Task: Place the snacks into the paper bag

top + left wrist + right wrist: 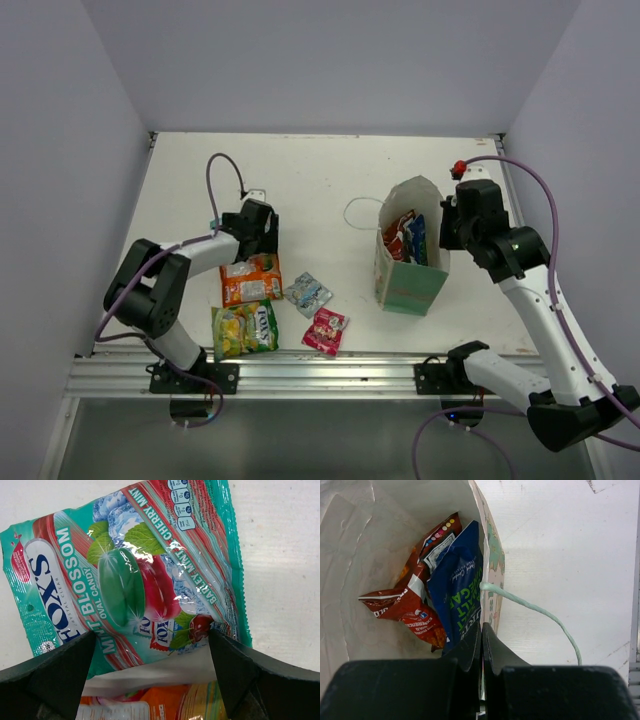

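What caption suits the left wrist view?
Open left gripper above a teal Fox's mint candy packet, an orange packet alongside.

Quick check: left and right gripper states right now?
Left gripper: open, jaws wide over the green mint packet, holding nothing.
Right gripper: closed, jaws pinching the paper bag at its rim.

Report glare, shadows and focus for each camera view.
Top external: even diffuse light, sharp, hardly any shadow by the paper bag. Left wrist: glare streaks on the mint packet, print sharp, fingers featureless black. Right wrist: bag interior shaded, red packet and blue packet legible, table very bright.
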You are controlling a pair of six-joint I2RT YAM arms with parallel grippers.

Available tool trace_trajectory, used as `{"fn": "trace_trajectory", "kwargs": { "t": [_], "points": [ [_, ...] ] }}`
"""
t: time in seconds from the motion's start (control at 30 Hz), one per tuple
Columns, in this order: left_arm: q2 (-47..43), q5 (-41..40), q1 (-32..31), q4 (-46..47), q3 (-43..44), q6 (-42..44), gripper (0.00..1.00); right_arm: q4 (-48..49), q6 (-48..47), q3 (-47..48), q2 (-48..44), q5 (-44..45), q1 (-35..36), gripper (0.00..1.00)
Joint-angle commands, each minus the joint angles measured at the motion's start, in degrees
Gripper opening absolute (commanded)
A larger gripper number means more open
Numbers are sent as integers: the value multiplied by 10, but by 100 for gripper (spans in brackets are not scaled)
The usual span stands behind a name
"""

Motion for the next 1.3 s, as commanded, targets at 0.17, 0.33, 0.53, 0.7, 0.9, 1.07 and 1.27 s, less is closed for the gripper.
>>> {"fn": "trace_trajectory", "kwargs": {
  "t": [0.17,0.33,0.53,0.7,0.9,1.07,1.27],
  "points": [
    [103,25,20,-6,40,-5,39,1,1,4,-11,-20,1,0],
    [105,30,20,-13,37,-7,0,-1,0,1,-12,-19,1,0],
    [-7,109,10,-19,55,25,0,4,3,0,-8,-25,1,0],
    [-140,259,-59,-12,148,25,0,2,5,1,-8,-23,1,0],
    [-138,491,-128,87,271,-46,0,4,9,1,-6,-27,1,0],
    [-87,603,-167,200,307,-136,0,1,13,4,-10,-27,1,0],
    [-17,689,-198,371,263,-261,0,-5,15,5,-17,-22,1,0]
  ]
}}
